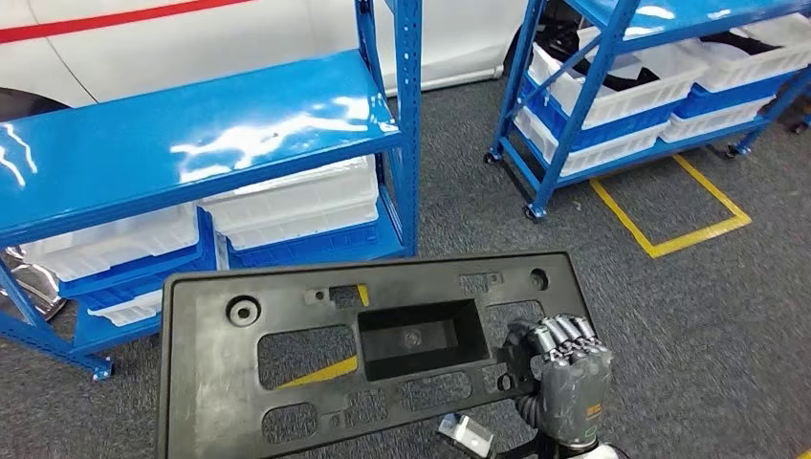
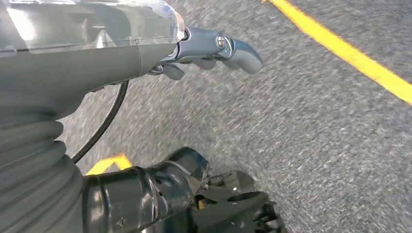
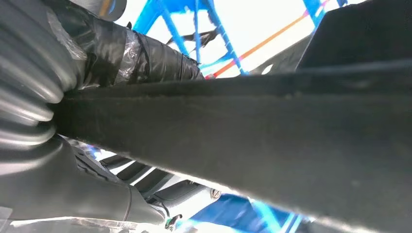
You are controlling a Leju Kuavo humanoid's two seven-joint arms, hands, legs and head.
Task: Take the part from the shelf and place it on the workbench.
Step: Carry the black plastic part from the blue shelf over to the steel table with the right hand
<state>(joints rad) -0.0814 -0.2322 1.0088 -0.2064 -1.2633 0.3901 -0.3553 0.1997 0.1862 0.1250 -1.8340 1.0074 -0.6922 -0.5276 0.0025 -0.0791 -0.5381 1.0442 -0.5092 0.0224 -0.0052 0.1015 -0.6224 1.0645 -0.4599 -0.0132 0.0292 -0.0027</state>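
My right hand (image 1: 564, 368) gripped the black part (image 1: 373, 354) by its right end, already off the blue shelf (image 1: 191, 134) and held over carpet; left hand (image 2: 214, 48) hung empty, fingers apart; best carried level, unhurried, toward the workbench.

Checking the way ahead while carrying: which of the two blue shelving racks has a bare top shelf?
The near blue rack on the left: its glossy top shelf holds nothing, with white bins only below. The far rack on the right shows bins on its shelves. The right hand holds the black part.
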